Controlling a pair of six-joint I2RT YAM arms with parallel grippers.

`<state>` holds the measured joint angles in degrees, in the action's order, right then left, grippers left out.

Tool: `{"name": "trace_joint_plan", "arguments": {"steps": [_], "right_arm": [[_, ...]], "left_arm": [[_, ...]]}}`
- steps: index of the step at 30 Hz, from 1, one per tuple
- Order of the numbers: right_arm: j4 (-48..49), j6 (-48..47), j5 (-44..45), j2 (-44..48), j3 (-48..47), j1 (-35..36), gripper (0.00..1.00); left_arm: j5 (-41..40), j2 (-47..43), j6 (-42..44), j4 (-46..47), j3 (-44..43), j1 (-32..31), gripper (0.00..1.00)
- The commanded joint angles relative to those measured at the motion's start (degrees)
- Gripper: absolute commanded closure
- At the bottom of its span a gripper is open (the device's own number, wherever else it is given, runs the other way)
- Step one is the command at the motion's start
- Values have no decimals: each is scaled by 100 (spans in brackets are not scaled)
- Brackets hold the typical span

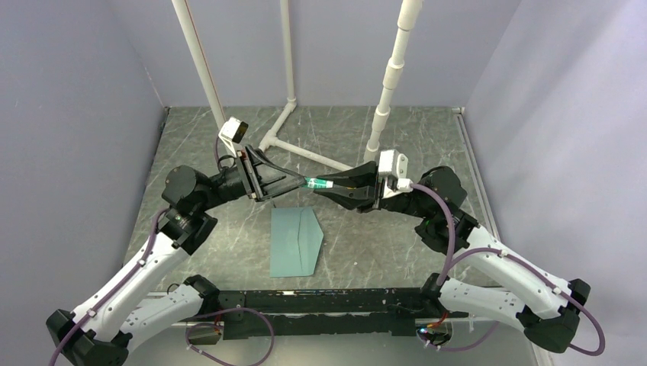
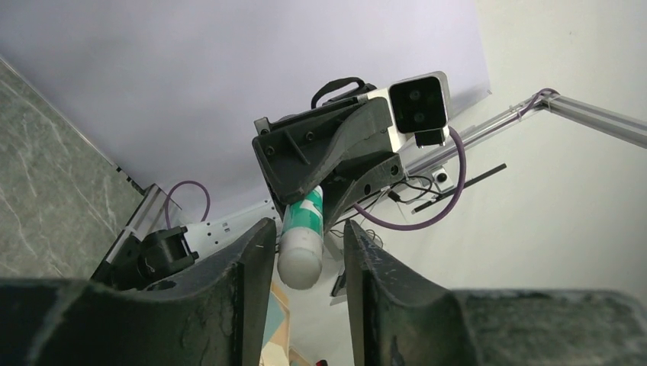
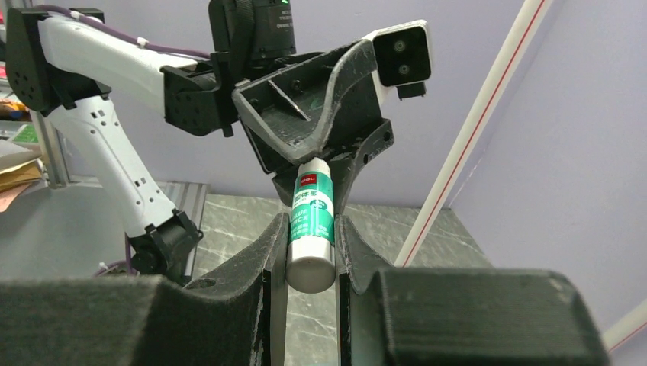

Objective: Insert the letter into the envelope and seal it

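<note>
— How much of the task was judged to be done?

— The envelope (image 1: 290, 244) was seen lying flat on the table (image 1: 381, 244), just ahead of the arm bases and between them. The letter could not be made out in any view. It was taken to be inside already, though that could not be confirmed. The flap (image 1: 316, 235) was seen jutting out on the side toward the right arm, so the seal was judged not yet made.

— And what was held?

— A glue stick (image 3: 311, 221) was pinched round one end by the right gripper (image 3: 309, 229), raised above the table beyond the envelope. Its other end was flanked by the left gripper (image 2: 307, 225), whose fingers were spread. A gap was seen on each side of the white end, so no hold by that side was shown.

— What was left, then?

— The uncapping was judged to be in hand. Glue remained to be laid along the flap, and the flap to be folded down and pressed.
</note>
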<state>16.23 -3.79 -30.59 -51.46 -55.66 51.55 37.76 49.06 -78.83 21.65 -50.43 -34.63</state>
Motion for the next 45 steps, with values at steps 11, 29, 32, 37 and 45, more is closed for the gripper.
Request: {"name": "trace_joint_plan", "arguments": {"steps": [11, 29, 32, 37, 45], "right_arm": [[144, 163, -332, -22, -94, -136, 100], [3598, 1034, -728, -642, 611, -119, 28], [3561, 1026, -739, -763, 501, -111, 30], [3393, 918, -682, -781, 465, -101, 49], [3145, 862, -607, -748, 384, -92, 60]], "left_arm": [[260, -28, 119, 88, -120, -2, 97], [-79, -14, -861, 1317, 401, -6, 98], [-44, 70, -1002, 1594, 429, -8, 98], [-35, 72, -997, 1588, 434, -6, 98], [-84, 16, -941, 1465, 455, -4, 98]]}}
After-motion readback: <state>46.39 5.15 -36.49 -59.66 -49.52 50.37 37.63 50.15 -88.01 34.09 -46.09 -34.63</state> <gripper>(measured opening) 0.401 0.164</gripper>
